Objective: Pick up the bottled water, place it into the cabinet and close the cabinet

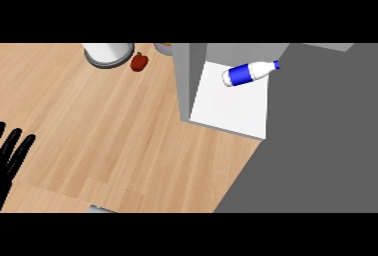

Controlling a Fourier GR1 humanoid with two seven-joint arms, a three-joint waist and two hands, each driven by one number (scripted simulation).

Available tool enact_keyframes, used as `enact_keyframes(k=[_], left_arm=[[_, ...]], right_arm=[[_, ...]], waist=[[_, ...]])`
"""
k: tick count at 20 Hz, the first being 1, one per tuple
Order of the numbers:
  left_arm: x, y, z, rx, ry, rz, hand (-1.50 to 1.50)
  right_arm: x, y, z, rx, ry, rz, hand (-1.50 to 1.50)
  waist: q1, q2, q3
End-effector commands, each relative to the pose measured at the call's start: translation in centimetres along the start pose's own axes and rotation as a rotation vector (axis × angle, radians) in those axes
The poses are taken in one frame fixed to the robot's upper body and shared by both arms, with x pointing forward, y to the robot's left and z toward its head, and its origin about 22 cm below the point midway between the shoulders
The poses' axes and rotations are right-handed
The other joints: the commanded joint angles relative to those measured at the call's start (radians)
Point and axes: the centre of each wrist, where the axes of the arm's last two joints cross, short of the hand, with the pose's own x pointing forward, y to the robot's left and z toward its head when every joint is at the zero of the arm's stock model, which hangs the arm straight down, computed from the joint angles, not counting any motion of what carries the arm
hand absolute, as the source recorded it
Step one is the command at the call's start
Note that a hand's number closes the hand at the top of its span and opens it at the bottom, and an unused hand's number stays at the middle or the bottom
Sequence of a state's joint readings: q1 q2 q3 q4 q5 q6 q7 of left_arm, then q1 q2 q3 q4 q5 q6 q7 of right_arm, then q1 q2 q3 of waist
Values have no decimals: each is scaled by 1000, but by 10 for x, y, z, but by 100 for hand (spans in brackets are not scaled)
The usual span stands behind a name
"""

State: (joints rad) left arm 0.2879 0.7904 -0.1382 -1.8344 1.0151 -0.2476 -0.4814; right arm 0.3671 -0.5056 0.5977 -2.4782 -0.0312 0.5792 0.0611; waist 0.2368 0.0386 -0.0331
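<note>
The water bottle (249, 73), white with a blue label and blue cap, lies on its side on the cabinet's white shelf (232, 107), cap pointing up-right. The grey cabinet wall (186, 80) stands to its left, and a broad grey panel (317, 140), apparently the cabinet door, covers the right of the view. My left hand (11, 152) shows at the left edge with straight fingers pointing up, resting far from the bottle. My right hand is out of sight.
On the wooden counter (111, 130) at the back stand a white round container on a grey base (108, 53) and a small red pepper (139, 61). A brownish object (164, 48) peeks out behind the cabinet wall.
</note>
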Motion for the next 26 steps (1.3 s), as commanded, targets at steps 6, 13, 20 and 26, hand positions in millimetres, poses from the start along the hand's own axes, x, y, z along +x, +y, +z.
enact_keyframes(k=[6,13,20,26], left_arm=[[5,1,-8,-30,-22,-6,-150],[7,3,-10,-50,-25,6,-150],[5,5,-8,-44,-11,6,-150],[8,10,-10,-50,-10,4,-150]], right_arm=[[-9,14,-17,41,-75,-187,150],[-16,4,-17,-79,-56,-189,150],[-17,-25,-22,-111,79,-2,150],[-32,-49,-43,-154,166,19,150]], waist=[[43,45,7],[43,45,10],[44,33,7],[48,27,12]])
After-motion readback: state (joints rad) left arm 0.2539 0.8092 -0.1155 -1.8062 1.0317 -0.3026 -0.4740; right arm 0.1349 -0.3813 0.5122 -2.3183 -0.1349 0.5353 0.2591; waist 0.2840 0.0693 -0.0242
